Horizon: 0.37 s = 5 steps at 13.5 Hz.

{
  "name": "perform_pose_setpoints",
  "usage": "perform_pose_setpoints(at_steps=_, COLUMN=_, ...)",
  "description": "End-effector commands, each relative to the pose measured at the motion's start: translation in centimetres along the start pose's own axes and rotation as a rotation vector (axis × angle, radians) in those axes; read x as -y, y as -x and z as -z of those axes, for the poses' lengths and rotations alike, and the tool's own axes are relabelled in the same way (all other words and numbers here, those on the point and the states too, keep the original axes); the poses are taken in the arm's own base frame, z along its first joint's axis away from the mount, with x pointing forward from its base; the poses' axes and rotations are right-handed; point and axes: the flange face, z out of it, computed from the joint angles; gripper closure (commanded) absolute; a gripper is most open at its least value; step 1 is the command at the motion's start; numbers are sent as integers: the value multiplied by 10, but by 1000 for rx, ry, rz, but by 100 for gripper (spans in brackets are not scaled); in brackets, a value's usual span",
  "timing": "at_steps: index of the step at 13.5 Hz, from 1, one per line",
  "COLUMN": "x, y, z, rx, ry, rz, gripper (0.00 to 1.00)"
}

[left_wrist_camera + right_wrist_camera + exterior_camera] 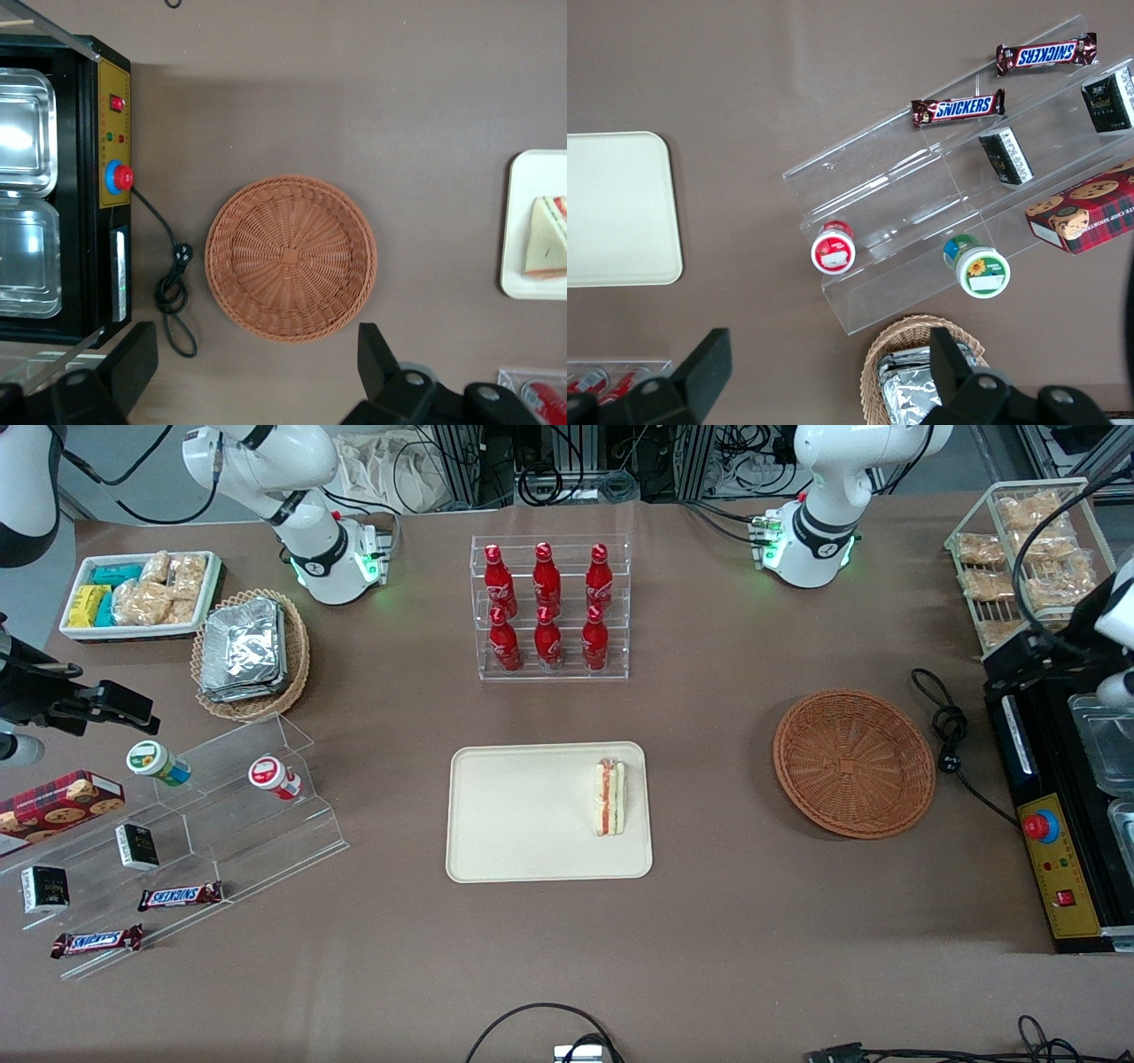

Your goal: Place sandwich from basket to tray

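Your gripper (257, 376) hangs wide open and unladen above the basket (291, 258); the sandwich (609, 797) lies on the tray (523, 815) edge nearest the basket.

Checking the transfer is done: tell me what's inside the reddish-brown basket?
Nothing: the basket shows only bare weave. The sandwich lies on the tray. The open gripper hovers above the basket.

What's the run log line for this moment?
sandwich: on tray | basket: empty | claw: open, above basket
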Motion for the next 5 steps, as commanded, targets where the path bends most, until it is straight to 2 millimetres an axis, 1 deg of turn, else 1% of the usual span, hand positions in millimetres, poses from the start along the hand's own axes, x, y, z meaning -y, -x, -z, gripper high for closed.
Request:
perform_pose_setpoints(at_steps=1, x=-1, y=20, z=-2, rx=12, ry=7, rz=-29, gripper=0)
perform_pose_setpoints(at_steps=5, x=-6, y=19, z=-8, rx=25, ry=10, rz=-33, gripper=0)
